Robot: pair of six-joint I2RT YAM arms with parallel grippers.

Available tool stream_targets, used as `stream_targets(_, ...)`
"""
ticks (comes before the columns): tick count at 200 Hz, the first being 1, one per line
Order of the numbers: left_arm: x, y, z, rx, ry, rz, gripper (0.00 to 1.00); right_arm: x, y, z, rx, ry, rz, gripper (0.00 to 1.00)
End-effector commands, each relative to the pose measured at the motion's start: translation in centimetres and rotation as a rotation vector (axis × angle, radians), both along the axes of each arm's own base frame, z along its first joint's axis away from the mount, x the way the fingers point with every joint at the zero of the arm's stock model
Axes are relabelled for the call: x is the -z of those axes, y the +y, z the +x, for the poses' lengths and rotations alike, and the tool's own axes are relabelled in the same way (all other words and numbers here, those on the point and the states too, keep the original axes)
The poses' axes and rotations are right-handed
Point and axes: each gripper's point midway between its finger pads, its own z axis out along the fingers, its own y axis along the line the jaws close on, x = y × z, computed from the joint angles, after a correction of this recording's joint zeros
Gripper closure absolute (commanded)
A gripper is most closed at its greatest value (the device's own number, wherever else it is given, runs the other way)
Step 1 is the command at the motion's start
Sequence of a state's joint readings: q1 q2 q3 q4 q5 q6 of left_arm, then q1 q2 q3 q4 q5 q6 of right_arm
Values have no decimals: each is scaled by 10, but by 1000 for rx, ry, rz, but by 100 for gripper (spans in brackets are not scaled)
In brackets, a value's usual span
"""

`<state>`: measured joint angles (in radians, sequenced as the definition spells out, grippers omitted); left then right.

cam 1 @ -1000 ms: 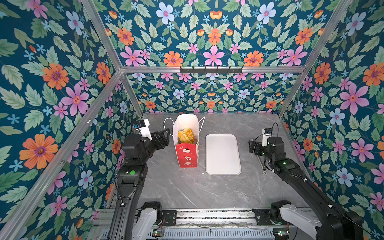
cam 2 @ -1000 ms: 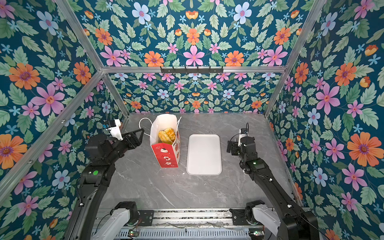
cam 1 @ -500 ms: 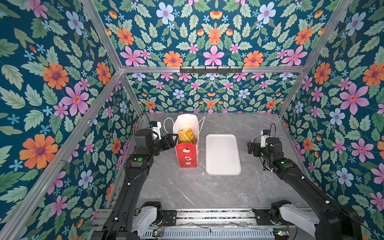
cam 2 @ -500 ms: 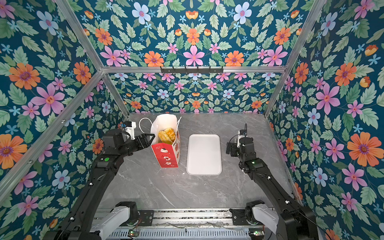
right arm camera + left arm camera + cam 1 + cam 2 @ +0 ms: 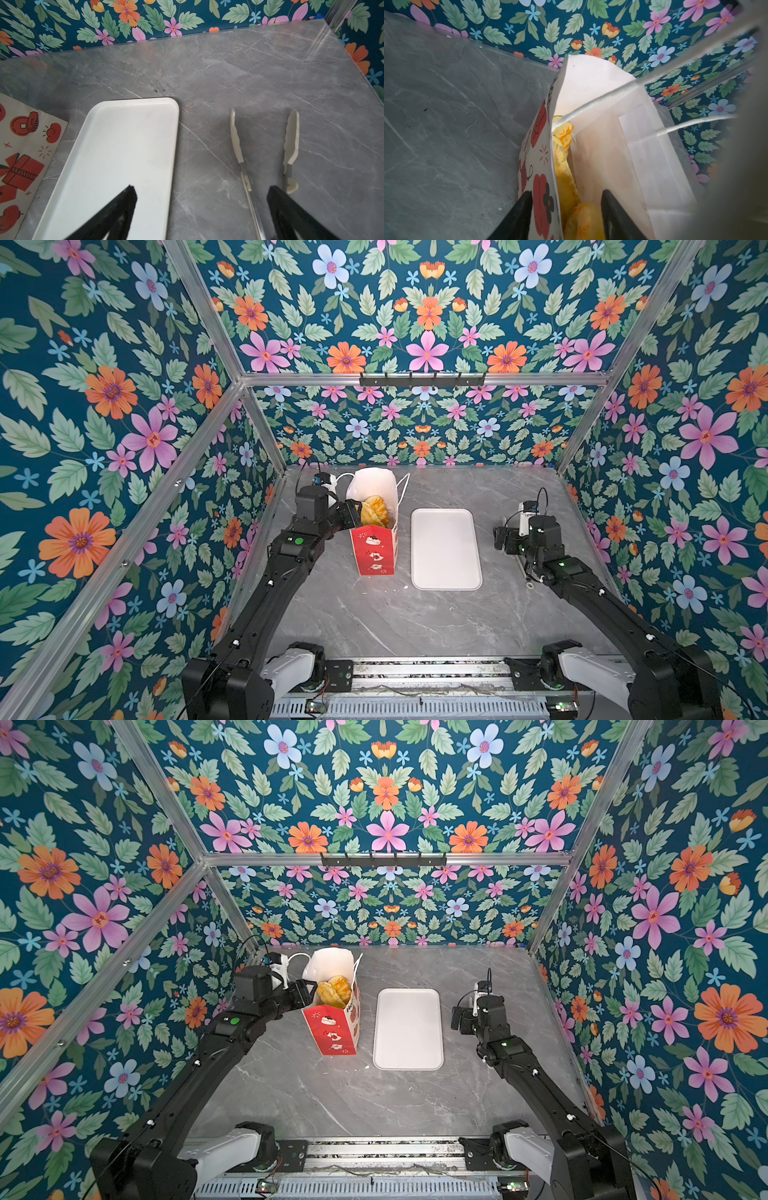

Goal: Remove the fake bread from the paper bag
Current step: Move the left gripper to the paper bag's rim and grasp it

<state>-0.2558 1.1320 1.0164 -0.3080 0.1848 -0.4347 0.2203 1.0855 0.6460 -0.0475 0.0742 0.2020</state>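
Since one second ago the left gripper (image 5: pixel 352 512) has come forward to the mouth of the paper bag (image 5: pixel 376 551), and its jaws have narrowed. In the left wrist view one finger (image 5: pixel 519 216) stands outside the red printed wall and the other one inside, near the white lining. Between them are the wall and the fake bread (image 5: pixel 564 166). Whether they already press on anything, I cannot tell. The bread sits in the bag, directly ahead of this gripper, and its golden tops show at the rim in both top views. The white tray (image 5: pixel 444 547) lies between the two grippers. The right gripper (image 5: pixel 201 189) has stayed in place above the table (image 5: pixel 228 72), wide open and empty. The tongs (image 5: pixel 235 135) lie just below and ahead of it.
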Motion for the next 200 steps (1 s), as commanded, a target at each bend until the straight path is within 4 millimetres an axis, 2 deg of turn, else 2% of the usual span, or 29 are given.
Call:
stream_targets(1,-7,12,7,-69,-34,49,57,-5,3,4,-6,-26,14,1)
stream_targets(15,-10,14,8,-81,-40,57,70,-3,3,4,-7,-21,16,1)
stream_targets(36,-13,15,10,-94,-45,67,82,-1,5,6,-11,-17,23,1)
stream_targets(47,-15,15,12,-91,-47,70,92,0,5,6,-13,-14,23,1)
stream_targets(63,-14,14,16,-90,-40,81,100,1,6,7,-14,-10,23,1)
stream_targets(134,-16,15,27,-98,-36,108,100,4,5,6,-13,-4,23,1)
stream_targets(159,-33,19,36,-116,-65,146,100,5,6,6,-14,-2,23,1)
stream_targets(200,-68,27,63,-96,-153,227,100,5,5,6,-13,-6,21,1)
